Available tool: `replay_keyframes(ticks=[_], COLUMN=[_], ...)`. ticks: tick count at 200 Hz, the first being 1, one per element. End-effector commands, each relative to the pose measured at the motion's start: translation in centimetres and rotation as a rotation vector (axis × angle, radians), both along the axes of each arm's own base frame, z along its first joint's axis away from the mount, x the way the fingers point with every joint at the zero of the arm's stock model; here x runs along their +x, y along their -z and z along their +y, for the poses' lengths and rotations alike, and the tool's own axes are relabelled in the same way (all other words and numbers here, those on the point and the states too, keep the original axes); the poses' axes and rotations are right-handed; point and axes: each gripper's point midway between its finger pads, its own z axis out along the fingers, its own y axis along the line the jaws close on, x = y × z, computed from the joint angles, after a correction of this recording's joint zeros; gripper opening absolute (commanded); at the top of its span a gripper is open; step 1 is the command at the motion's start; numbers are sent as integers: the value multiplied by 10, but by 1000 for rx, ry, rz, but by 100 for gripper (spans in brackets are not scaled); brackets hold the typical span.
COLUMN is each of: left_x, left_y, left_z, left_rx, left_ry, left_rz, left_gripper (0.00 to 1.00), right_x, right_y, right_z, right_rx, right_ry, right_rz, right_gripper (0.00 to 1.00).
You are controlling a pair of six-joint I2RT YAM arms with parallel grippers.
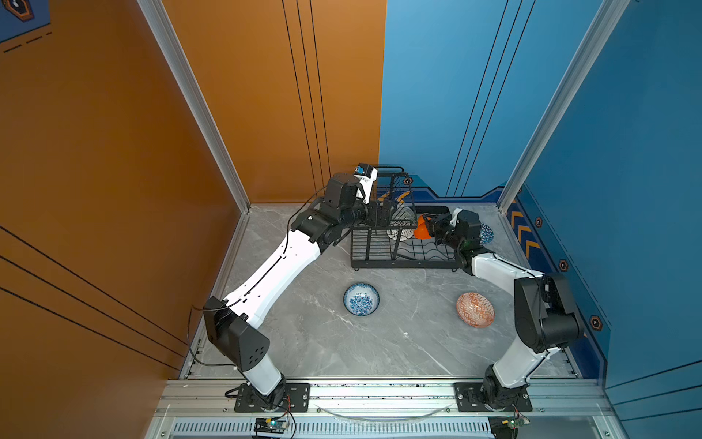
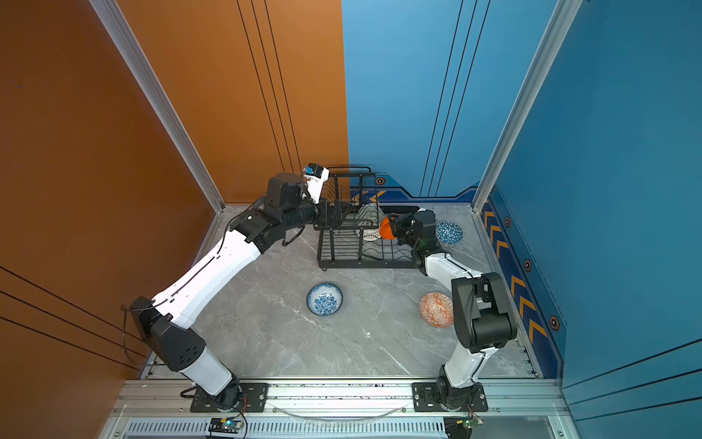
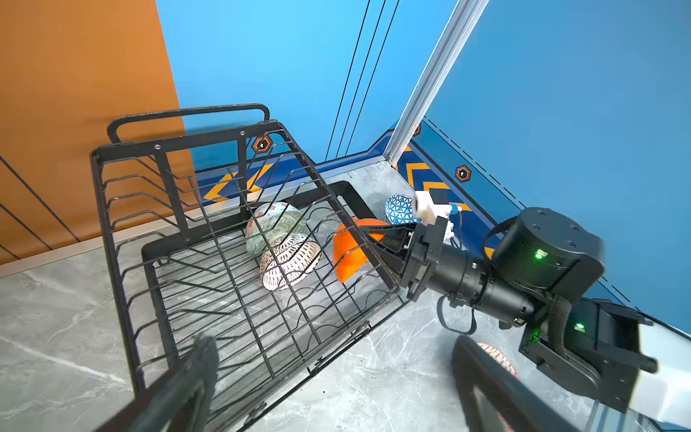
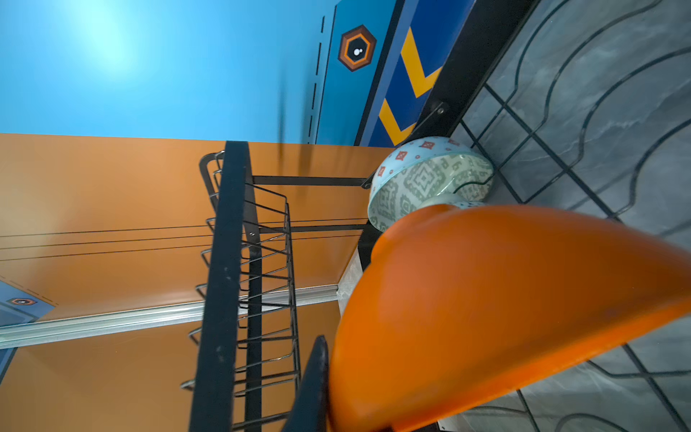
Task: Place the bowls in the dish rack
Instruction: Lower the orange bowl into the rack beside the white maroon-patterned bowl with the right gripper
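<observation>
Two arms meet in both top views at the black wire dish rack (image 1: 402,263), which stands at the back of the grey marbled bench (image 1: 399,342). The left claw (image 1: 381,214) is spread fully open and empty beside the raised basket tier. The right claw (image 1: 427,227) is clamped on the rim of the plain glossy orange bowl (image 1: 419,232). It holds that bowl on edge over the low base tray, just beside the dark-lattice white bowl (image 1: 400,225) lying in the tray. A blue triangle-patterned bowl (image 2: 449,232) sits on the bench off the rack's right end, near the right arm's wrist. A blue-floral white bowl (image 1: 361,299) and an orange-red geometric bowl (image 1: 475,309) sit upright, well apart, in front of the rack.

From the left wrist, the left claw's two dark fingers (image 3: 187,381) stand far apart, with only rack wires and bench between them. The pale-green patterned bowl (image 3: 276,222) and the lattice bowl lean on their sides among the wavy slot wires. The lattice one is nearer the orange bowl; whether those two touch I cannot tell.

From the right wrist, smooth orange glaze fills much of the frame. One dark finger (image 4: 312,381) lies against its edge and the other is hidden.
</observation>
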Motion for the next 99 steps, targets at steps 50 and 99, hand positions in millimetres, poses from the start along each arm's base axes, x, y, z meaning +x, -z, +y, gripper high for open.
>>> replay_keyframes(ticks=[50, 99], left_x=[-5, -3], left_y=[8, 8], left_z=[4, 7], left_rx=[62, 71], left_ry=[-8, -16], left_rz=[-9, -14], left_gripper=[98, 98], right_x=[11, 19], right_y=[5, 15], right_z=[37, 56], right_rx=[28, 68], right_ry=[-59, -88], right_rz=[-57, -63], right_gripper=[0, 0])
